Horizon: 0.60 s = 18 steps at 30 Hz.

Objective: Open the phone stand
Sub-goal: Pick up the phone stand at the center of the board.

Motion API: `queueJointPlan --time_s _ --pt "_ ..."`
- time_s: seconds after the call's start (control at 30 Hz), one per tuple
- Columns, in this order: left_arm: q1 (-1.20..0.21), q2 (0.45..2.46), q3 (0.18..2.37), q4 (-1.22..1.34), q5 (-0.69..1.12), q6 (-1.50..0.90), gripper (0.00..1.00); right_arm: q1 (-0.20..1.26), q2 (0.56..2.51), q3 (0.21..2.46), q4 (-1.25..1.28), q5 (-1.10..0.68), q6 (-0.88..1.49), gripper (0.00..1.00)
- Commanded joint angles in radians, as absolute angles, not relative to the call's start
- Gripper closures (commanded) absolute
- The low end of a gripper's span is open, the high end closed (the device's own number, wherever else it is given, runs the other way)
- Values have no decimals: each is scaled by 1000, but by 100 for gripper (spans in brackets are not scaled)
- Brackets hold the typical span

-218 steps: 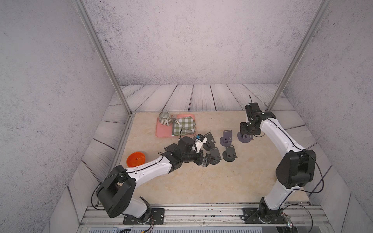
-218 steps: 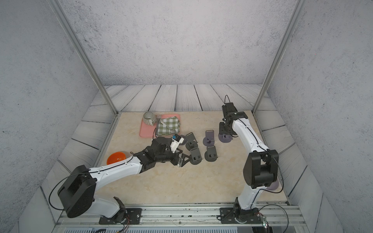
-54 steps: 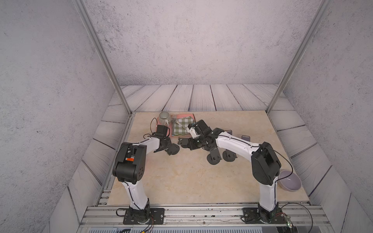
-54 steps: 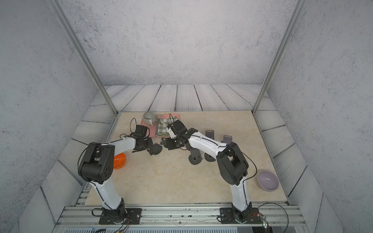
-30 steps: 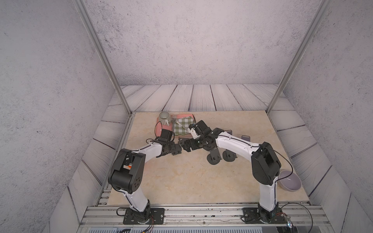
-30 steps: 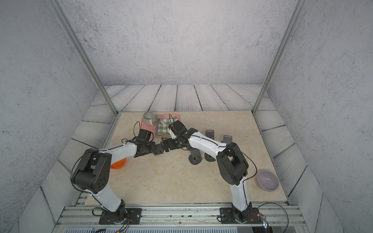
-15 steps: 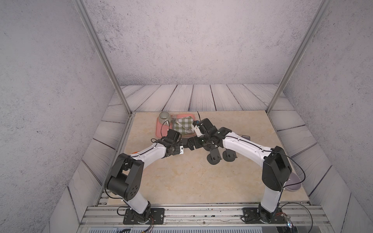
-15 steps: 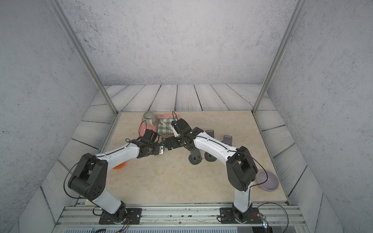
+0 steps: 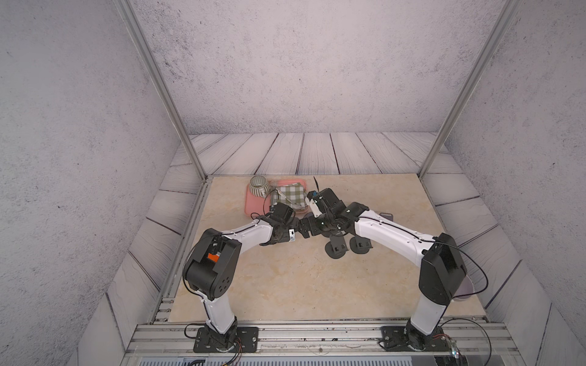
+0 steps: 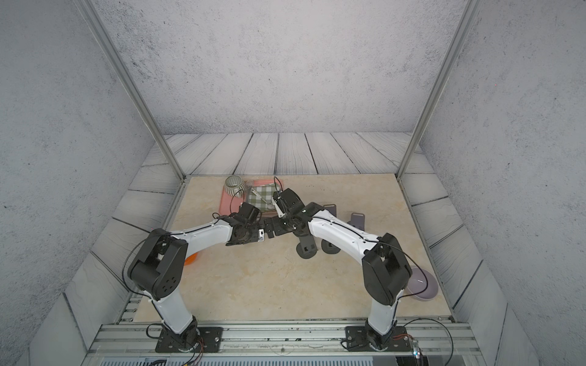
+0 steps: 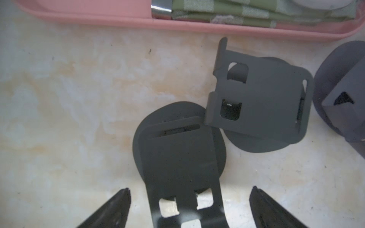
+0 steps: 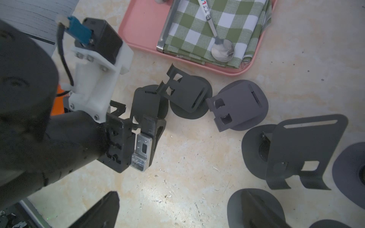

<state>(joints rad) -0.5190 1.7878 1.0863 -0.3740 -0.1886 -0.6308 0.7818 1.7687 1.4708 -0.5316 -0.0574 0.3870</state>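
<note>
Phone stand [image 11: 177,154] lies on surface [image 11: 59,118] between left jaws, spread wide, not gripping; right jaws spread too, empty, nearby.

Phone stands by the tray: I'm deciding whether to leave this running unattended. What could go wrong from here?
1. The stand between the fingers of the open left gripper touches a neighbour stand; gripping or lifting it may drag both.
2. The right gripper sits very close to the left gripper in both top views; they could collide.
3. The tray lies near; a swung stand might knock it.
</note>
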Motion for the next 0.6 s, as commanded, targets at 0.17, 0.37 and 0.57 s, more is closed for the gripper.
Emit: queueJointPlan --time_s 0.17,0.37,0.57 --pt "-523 1846 1122 -409 -253 -671 16 782 1722 1456 -556 -12 370 1" --pt "-523 1874 1125 -402 -266 -664 29 781 1721 1457 -558 0 367 1" --pt "-523 1887 1120 -390 -265 -658 44 779 1721 1457 -563 3 368 1"
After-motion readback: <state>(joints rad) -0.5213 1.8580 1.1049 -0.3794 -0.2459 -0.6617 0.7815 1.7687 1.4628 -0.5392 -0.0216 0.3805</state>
